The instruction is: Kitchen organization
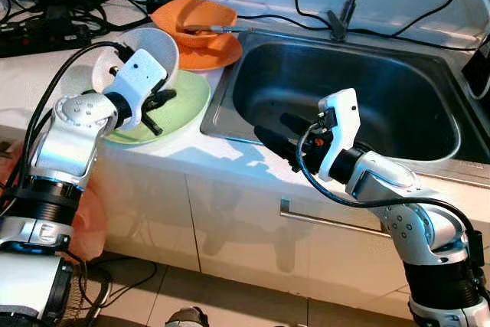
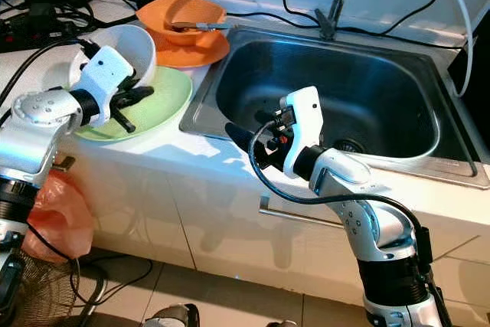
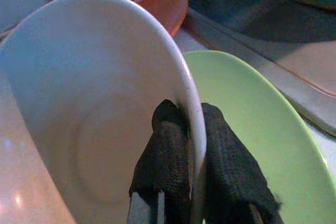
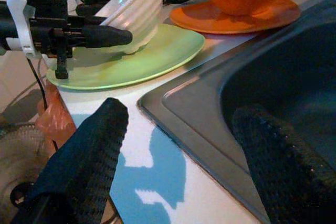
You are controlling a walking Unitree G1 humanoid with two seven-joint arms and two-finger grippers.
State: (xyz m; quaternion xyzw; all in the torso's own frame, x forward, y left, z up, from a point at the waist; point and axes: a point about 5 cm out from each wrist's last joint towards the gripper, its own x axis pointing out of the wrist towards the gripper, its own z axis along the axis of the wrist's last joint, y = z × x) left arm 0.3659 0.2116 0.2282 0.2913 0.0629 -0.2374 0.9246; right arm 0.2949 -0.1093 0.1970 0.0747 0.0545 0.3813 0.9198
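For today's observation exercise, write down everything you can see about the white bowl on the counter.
The white bowl looks like glazed ceramic, smooth inside and ribbed in rings outside. It is tipped steeply on its side, resting on the pale green plate, left of the sink and in front of the orange dishes. The left gripper pinches its rim, one black finger inside, one outside. It appears empty and clean.

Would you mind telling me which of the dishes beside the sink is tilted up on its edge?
The white bowl, pinched at its rim by the left gripper above the green plate; the orange dishes sit flat.
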